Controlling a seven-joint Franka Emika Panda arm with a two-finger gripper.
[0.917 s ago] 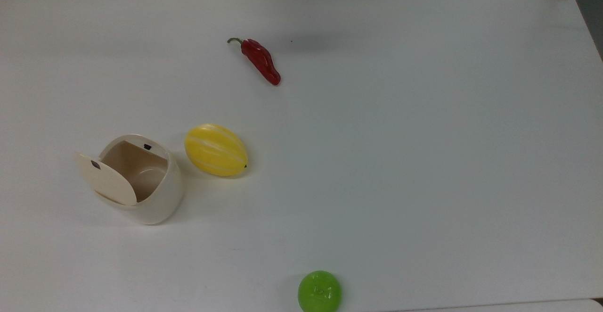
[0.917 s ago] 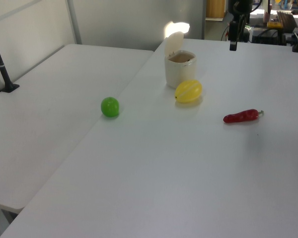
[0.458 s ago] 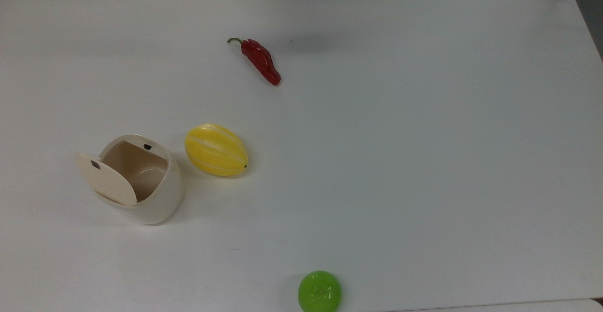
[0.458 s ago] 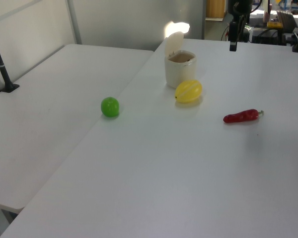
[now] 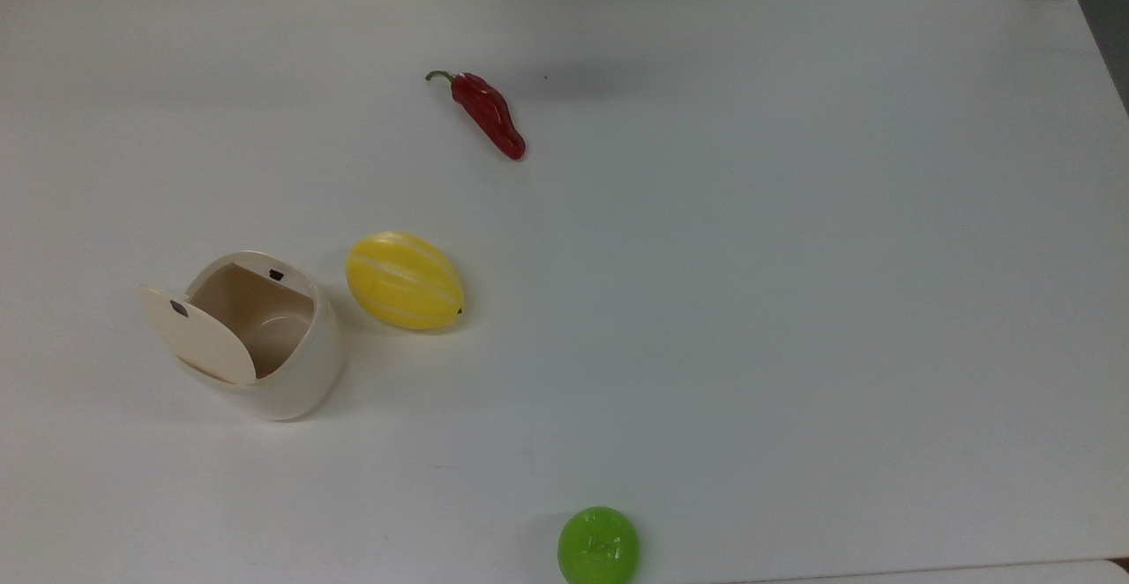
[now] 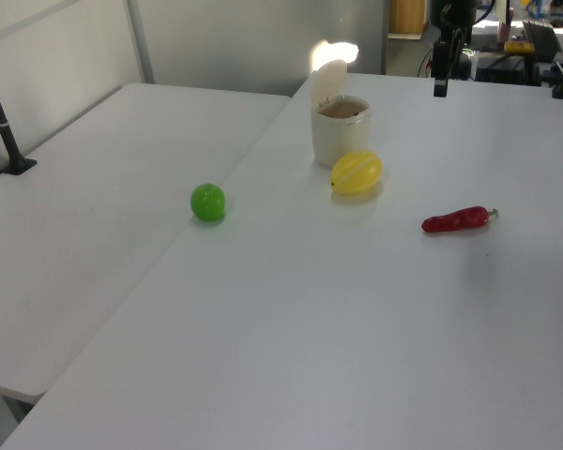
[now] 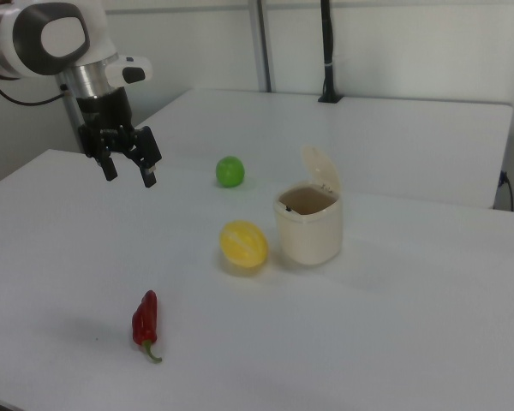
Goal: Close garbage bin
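Garbage bin (image 5: 282,372) stands on the white table (image 5: 794,302) toward the top view's left, just beside the yellow melon (image 5: 404,280), its hinged lid (image 5: 200,337) tipped up and the cavity exposed. Nothing of the closing is done yet, judging by that raised lid. The gripper (image 7: 129,167) hangs above the table with its fingers spread and empty, well apart from the bin, near the red chilli pepper (image 7: 144,320). Compared with the earlier frames, nothing has visibly shifted: lid, fruit and green apple (image 5: 598,545) lie as before.
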